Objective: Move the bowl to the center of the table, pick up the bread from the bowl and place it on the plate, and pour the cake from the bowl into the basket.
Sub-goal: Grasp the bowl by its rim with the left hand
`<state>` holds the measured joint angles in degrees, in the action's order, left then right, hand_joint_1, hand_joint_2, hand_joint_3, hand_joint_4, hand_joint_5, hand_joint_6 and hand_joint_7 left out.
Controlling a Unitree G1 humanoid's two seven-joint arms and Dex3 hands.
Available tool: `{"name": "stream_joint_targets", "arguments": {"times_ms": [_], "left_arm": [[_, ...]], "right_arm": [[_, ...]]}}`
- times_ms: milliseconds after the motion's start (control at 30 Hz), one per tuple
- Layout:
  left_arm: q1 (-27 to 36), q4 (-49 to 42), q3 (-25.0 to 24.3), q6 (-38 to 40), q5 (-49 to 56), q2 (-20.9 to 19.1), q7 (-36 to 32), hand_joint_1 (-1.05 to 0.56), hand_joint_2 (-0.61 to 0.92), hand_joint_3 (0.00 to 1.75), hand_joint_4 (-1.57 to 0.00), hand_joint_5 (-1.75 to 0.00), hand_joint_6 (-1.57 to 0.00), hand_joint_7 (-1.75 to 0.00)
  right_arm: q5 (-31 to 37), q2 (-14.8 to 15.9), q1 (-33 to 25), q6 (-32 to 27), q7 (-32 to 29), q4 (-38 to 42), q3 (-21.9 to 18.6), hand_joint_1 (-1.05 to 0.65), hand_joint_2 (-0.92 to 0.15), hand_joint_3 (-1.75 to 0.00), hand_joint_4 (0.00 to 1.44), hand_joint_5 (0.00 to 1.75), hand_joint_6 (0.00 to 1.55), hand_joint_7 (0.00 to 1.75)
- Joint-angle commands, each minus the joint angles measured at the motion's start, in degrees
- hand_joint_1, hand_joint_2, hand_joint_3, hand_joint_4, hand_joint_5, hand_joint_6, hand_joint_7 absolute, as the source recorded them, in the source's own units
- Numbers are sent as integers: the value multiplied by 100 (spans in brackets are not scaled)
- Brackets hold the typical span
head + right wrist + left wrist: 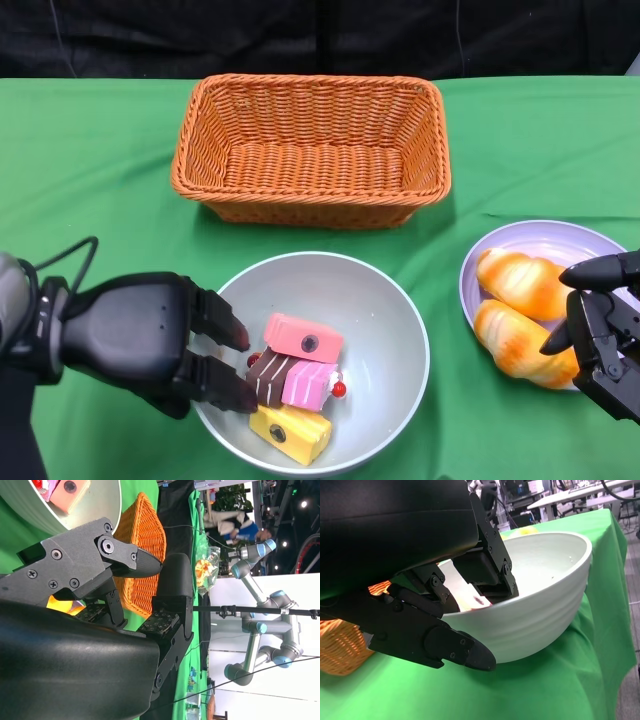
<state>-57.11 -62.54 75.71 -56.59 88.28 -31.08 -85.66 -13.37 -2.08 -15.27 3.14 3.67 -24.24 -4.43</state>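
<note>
Our left hand was open over the bowl's rim while our right hand hung nearly closed beside the plate.

Our left hand (150, 340) straddled the near-left rim of the grey bowl (390, 310), fingers inside the wall, thumb outside it. Just past those fingertips lay the cake pieces (297, 385): pink, brown and yellow blocks. Beyond the bowl, farther from both hands, stood the orange basket (310, 150). Our right hand (605, 330) held nothing, fingers nearly closed, over the near-right edge of the plate (545, 240), where two bread rolls (520, 310) lay just beside its fingers.
</note>
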Motion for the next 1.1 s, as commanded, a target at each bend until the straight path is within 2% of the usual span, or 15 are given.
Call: {"name": "stream_joint_targets", "arguments": {"times_ms": [33, 367, 600, 633, 667, 700, 733, 767, 800, 833, 867, 900, 967, 1033, 1100], "left_arm": [[70, -68, -25, 100, -85, 37, -363, -37, 86, 0, -91, 0, -85, 0], [108, -307, -48, 74, -248, 330, -111, -33, 84, 0, -94, -1, -88, -2], [120, -392, -28, 111, -297, 392, -153, -33, 84, 0, -97, -2, -95, -3], [148, -374, -34, 110, -307, 412, -365, -33, 84, 0, -97, -2, -95, -2], [168, -360, -37, 110, -316, 427, -525, -37, 81, 0, -113, -20, -113, -9], [182, -350, -38, 111, -323, 437, -630, -40, 79, 0, -112, -53, -126, -8], [189, -345, -38, 111, -328, 442, -683, -41, 78, 0, -110, -68, -131, -8], [198, -338, -99, -45, -421, 421, -683, -41, 77, 0, -108, -76, -133, -7], [201, -328, -171, -242, -529, 392, -650, -38, 80, 1, -97, -115, -134, -14], [203, -319, -227, -386, -607, 370, -618, -34, 84, 0, -85, -150, -117, -53], [206, -305, -308, -626, -728, 337, -529, -32, 85, 0, -80, -162, -105, -77], [210, -293, -366, -777, -805, 316, -449, -25, 89, 4, -79, -170, -92, -110], [204, -257, -485, -1156, -963, 260, -237, -21, 91, 5, -78, -173, -82, -135], [198, -210, -631, -1544, -1135, 185, 44, -18, 92, 8, -78, -174, -75, -150], [198, -148, -793, -1901, -1319, 101, 347, -17, 92, 10, -78, -175, -71, -157]], "right_arm": [[-25, 2, -30, -3, -42, -103, -44, -14, -68, -86, 68, 164, 65, 126], [16, -28, -46, -26, -108, -151, -17, -13, -69, -86, 68, 163, 65, 124], [50, -21, -58, -41, -144, -176, 4, -12, -68, -88, 67, 164, 65, 124], [18, -25, -53, 6, -112, -136, 1, -12, -68, -88, 67, 164, 65, 124], [-6, -28, -49, 42, -87, -106, -2, -11, -68, -88, 67, 164, 66, 124], [-23, -30, -46, 66, -70, -86, -4, -11, -68, -88, 67, 164, 66, 124], [-31, -32, -44, 79, -59, -75, -6, -10, -68, -88, 68, 164, 66, 124], [-3, -40, -48, 85, -76, -68, -7, -10, -68, -87, 68, 164, 66, 124], [16, -48, -53, 80, -94, -67, -10, -11, -68, -87, 68, 164, 66, 123], [29, -55, -56, 77, -107, -66, -12, -12, -68, -86, 68, 162, 66, 122], [32, -59, -57, 82, -108, -61, -15, -12, -68, -86, 68, 161, 67, 122], [31, -62, -57, 86, -104, -57, -17, -12, -68, -85, 69, 161, 67, 121], [34, -71, -59, 94, -100, -52, -20, -13, -69, -85, 69, 160, 67, 121], [52, -83, -62, 90, -111, -56, -21, -13, -69, -84, 69, 159, 67, 120], [62, -88, -64, 79, -112, -61, -24, -14, -69, -82, 69, 159, 67, 120]]}}
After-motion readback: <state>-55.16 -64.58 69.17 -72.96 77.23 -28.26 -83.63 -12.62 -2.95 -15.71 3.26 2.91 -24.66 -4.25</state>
